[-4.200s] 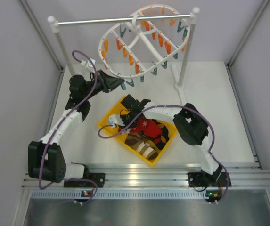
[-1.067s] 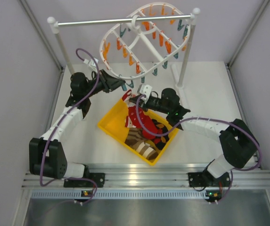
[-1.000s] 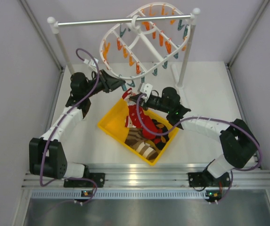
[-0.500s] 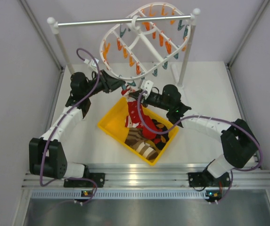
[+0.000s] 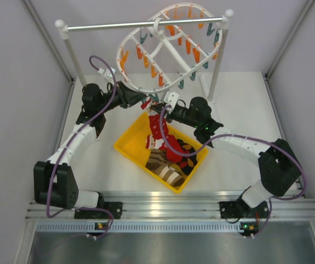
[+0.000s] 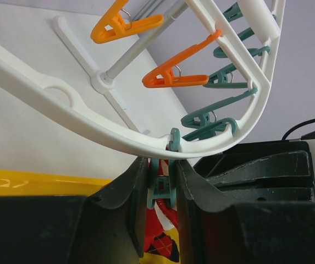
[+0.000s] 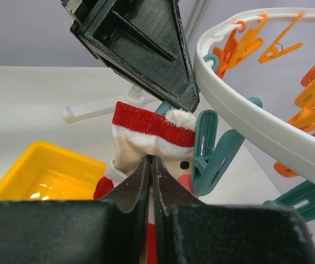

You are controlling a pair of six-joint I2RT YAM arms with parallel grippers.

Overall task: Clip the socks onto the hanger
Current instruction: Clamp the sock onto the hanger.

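Gripping a red sock (image 5: 158,127) by its upper part, the right gripper (image 5: 156,110) holds it up above the yellow bin (image 5: 125,146), so that the sock hangs with its lower end down inside the bin. In the right wrist view the two fingers are pressed together on the fabric just below the red-and-white cuff (image 7: 154,129), and the cuff stands up right under the near rim of the hanger (image 7: 239,118). The left gripper (image 5: 141,100) reaches in from the other side and meets it there. Its own camera shows its fingers closed from both sides on a teal clip (image 6: 161,190) that hangs from the lowest part of the white rim (image 6: 91,126), with a patch of the red sock visible just below the clip. Whether the clip's mouth is open cannot be told. Another teal clip (image 7: 212,154) hangs just beside the cuff, and I cannot tell whether it touches. The hanger (image 5: 172,51) hangs tilted from the rail stand (image 5: 141,23) at the far side of the table (image 5: 245,110), orange and teal clips all round its ring. More red fabric (image 5: 172,155) lies in the bin, next to a brown-and-cream striped sock (image 5: 165,170).
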